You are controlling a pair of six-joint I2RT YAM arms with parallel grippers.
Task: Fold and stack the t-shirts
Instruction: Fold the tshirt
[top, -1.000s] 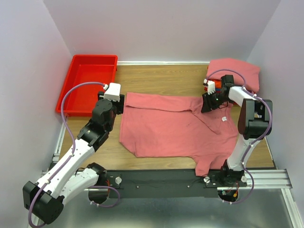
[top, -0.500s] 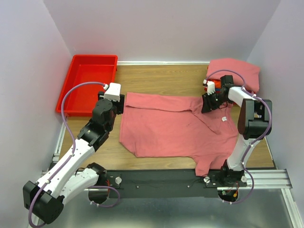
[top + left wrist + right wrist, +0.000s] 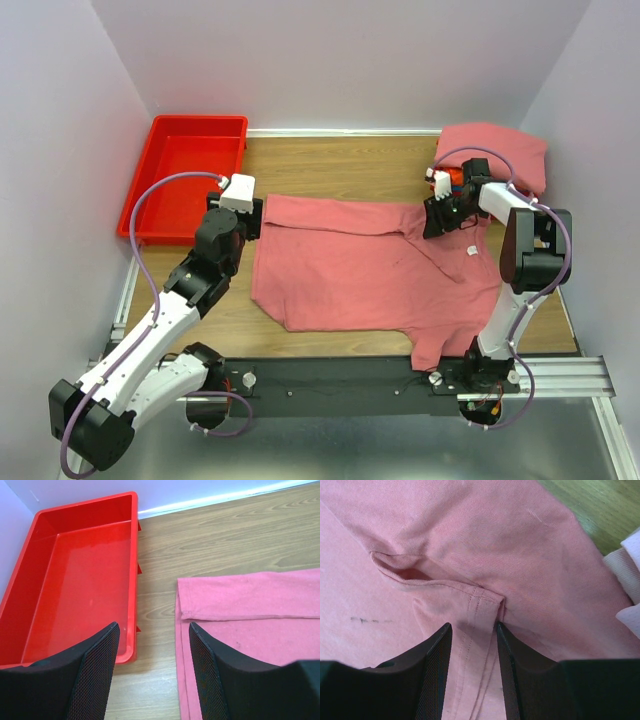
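A large salmon-pink t-shirt (image 3: 360, 265) lies spread on the wooden table, its top edge folded over (image 3: 250, 595) and its white neck tag (image 3: 468, 251) facing up. My left gripper (image 3: 251, 217) hovers at the shirt's back left corner. In the left wrist view the left gripper (image 3: 153, 626) is open over bare wood, with the shirt's edge under its right finger (image 3: 210, 675). My right gripper (image 3: 471, 626) is open and low on the shirt near the collar (image 3: 437, 215), its fingers astride a stitched hem (image 3: 477, 610). More folded t-shirts (image 3: 495, 152) are stacked at the back right.
A red plastic bin (image 3: 185, 180) stands at the back left, close to my left gripper; its rim (image 3: 134, 580) runs beside the shirt's edge. Pale cloth (image 3: 626, 580) from the stack lies just right of my right gripper. Lilac walls close in three sides.
The right wrist has stayed still over the shirt. The left arm and the shirt look the same.
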